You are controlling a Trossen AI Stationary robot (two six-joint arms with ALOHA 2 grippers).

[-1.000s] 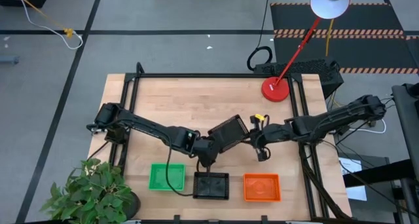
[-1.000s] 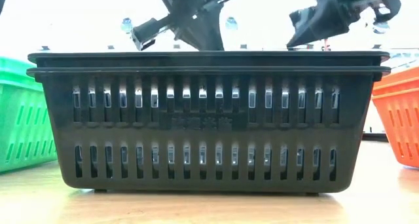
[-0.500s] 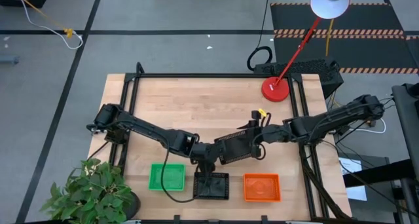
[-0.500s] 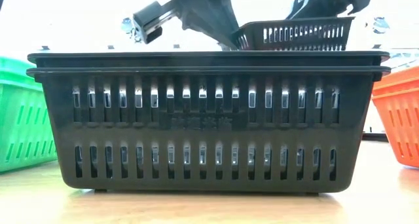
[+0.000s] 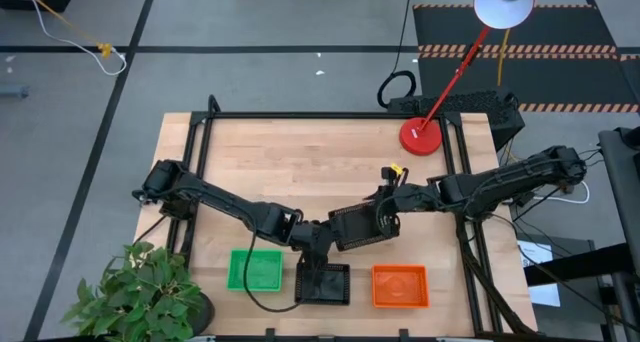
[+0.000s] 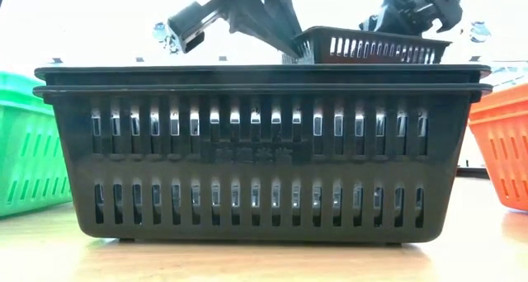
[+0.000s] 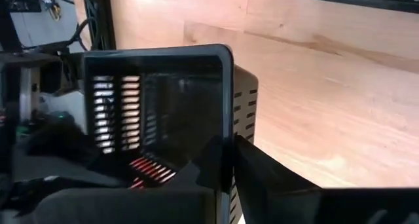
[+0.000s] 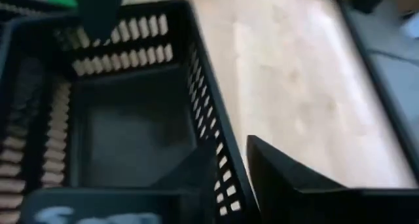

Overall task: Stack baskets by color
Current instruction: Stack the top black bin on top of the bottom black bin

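Note:
Both grippers hold one black basket [image 5: 355, 225], opening up and nearly level, in the air just beyond the black stack [image 5: 323, 282]. In the low view this basket [image 6: 371, 44] shows above the stack's two rims [image 6: 264, 72]. My left gripper [image 5: 322, 237] is shut on its left end and my right gripper [image 5: 385, 217], still slightly open, is closing on its right end. A green basket [image 5: 255, 270] and an orange basket [image 5: 400, 286] rest on their bottoms on the table, on either side of the stack. My left gripper [image 7: 229, 152] has one finger inside the black basket and one outside, with the slotted wall [image 7: 228, 106] between them. It comes slanting down from the table's left. The basket is lifted clear of the table. My right gripper [image 8: 232, 155] straddles the opposite wall [image 8: 209, 129], one finger inside and one outside. It reaches in from the table's right, slanting down. The basket hangs between the two grippers, its right end slightly lower in the low view.
A red lamp base [image 5: 421, 137] stands at the table's far right, its white shade [image 5: 503, 2] beyond the edge. A potted plant [image 5: 140, 292] sits at the near left corner. Bare wood [image 5: 300, 162] lies across the far half of the table.
The held black basket has turned from steeply tipped to nearly level with its opening up, and has come a little toward the table's near edge, above the black stack. Both grippers have moved and rolled with it.

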